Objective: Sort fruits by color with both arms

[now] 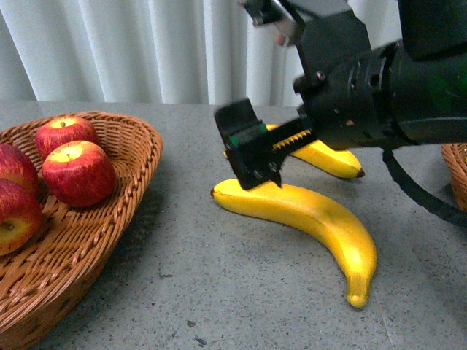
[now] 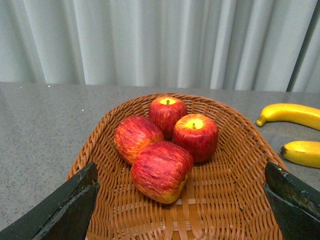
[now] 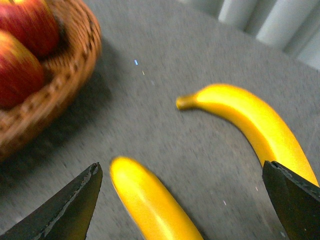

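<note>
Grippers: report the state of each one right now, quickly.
Left gripper: open, holding nothing.
Right gripper: open, holding nothing.

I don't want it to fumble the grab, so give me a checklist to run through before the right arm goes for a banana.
1. Right gripper open and empty: ok.
2. Both bananas loose on the table, the near banana apart from the far banana: ok.
3. Right gripper centred over one banana: cannot tell, because the right wrist view is blurred.
4. Apples inside the left basket: ok, four there.
5. Left gripper open and away from the bananas: ok.
6. Right basket free to take bananas: cannot tell, because only its edge shows.
</note>
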Controlling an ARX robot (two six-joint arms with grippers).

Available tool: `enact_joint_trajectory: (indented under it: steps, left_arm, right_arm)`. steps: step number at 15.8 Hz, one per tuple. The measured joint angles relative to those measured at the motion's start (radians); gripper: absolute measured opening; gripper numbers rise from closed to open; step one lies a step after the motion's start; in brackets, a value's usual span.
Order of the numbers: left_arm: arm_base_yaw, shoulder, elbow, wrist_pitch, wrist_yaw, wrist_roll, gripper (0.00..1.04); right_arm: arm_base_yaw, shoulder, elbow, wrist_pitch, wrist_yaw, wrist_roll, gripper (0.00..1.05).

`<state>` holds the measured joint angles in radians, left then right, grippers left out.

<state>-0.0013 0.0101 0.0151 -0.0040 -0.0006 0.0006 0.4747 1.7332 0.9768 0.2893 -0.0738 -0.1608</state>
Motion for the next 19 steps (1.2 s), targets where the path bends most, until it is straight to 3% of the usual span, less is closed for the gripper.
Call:
enact_joint_trajectory:
  steps: [6, 14, 15, 18, 19]
  left_arm:
    - [0.0, 0.0, 0.0, 0.0, 0.0, 0.0, 0.98]
    - [0.0, 0.0, 0.0, 0.0, 0.0, 0.0, 0.98]
    - [0.0, 0.0, 0.0, 0.0, 0.0, 0.0, 0.98]
    - [0.0, 0.0, 0.0, 0.0, 0.0, 0.0, 0.98]
    - [0.0, 0.0, 0.0, 0.0, 0.0, 0.0, 0.98]
  right_arm:
    - [-0.06, -0.001, -0.014, -0.216, -0.001, -0.09, 0.98]
    - [-0.056, 0.055, -0.024, -0.265, 0.01, -0.141, 0.98]
    - [-0.042, 0.067, -0.025, -0.254, 0.022, -0.156, 0.8]
    - [-0.045, 0.067, -0.025, -0.242, 0.009, -0.151, 0.47]
    - [-0.052, 0.067, -0.025, -0.237, -0.004, -0.145, 0.41]
